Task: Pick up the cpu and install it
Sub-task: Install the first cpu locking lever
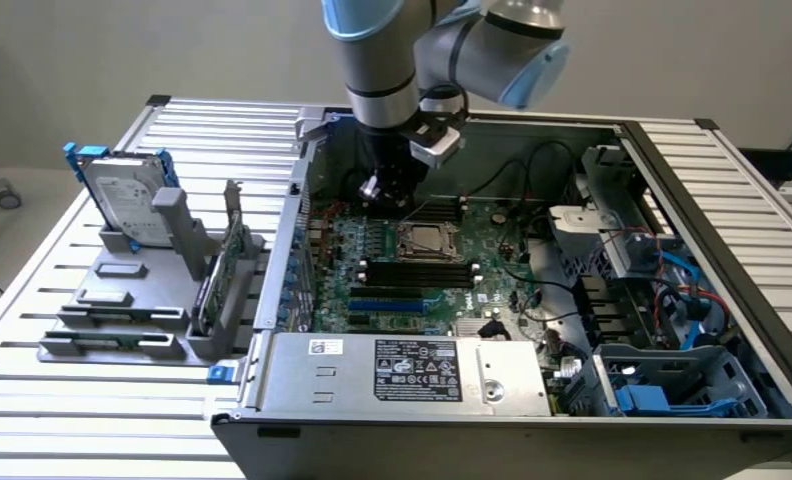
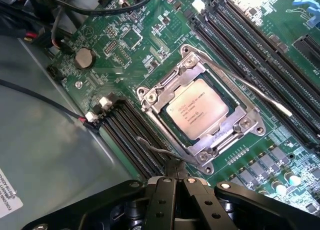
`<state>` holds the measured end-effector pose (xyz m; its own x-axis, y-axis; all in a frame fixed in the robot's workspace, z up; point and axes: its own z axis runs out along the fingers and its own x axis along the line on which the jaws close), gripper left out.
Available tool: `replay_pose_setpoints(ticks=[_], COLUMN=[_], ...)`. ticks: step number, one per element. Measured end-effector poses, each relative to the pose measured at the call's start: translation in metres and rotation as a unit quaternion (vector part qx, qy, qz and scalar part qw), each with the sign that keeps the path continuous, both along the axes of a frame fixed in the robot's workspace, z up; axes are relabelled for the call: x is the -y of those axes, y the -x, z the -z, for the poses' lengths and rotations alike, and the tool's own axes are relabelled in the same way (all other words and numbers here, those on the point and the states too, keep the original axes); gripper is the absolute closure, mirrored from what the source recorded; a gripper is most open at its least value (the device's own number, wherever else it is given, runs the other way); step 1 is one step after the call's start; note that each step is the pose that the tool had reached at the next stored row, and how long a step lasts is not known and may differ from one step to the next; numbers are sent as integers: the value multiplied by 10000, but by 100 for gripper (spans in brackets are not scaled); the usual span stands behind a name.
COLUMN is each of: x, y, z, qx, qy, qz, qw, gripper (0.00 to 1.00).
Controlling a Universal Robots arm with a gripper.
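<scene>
**Exterior view.** An open computer case [image 1: 503,450] lies on a slatted table [image 1: 49,420]. The arm reaches down into the case. Its gripper [image 1: 388,198] hangs just above the motherboard [image 1: 369,250], near the socket [image 1: 406,231] and on its far side. The cpu [image 1: 428,241] lies flat inside the socket. A hard drive [image 1: 119,195] in a blue frame stands outside the case, well apart from the socket, toward the exterior view's left.

**Wrist view.** The cpu [image 2: 197,109] is seated in the socket [image 2: 248,124], silver top up, with the metal frame around its edges. The gripper [image 2: 176,176] is clenched, its two fingers pressed together with nothing between them. It is clear of the cpu and just outside one corner of the socket. A thin wire lever [image 2: 154,146] beside the socket ends close to the fingertips; contact cannot be confirmed. Black memory slots [image 2: 131,135] run alongside the socket. A coin battery [image 2: 84,57] sits well apart from it.
</scene>
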<state>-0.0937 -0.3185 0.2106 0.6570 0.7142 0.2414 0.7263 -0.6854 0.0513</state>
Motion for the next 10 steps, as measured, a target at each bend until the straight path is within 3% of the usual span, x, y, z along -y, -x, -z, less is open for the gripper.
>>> replay_pose_setpoints(ticks=[10], x=[10], y=[0], z=[13], qx=[0], qy=[-19], qz=[-3], qw=[10000], gripper=[89])
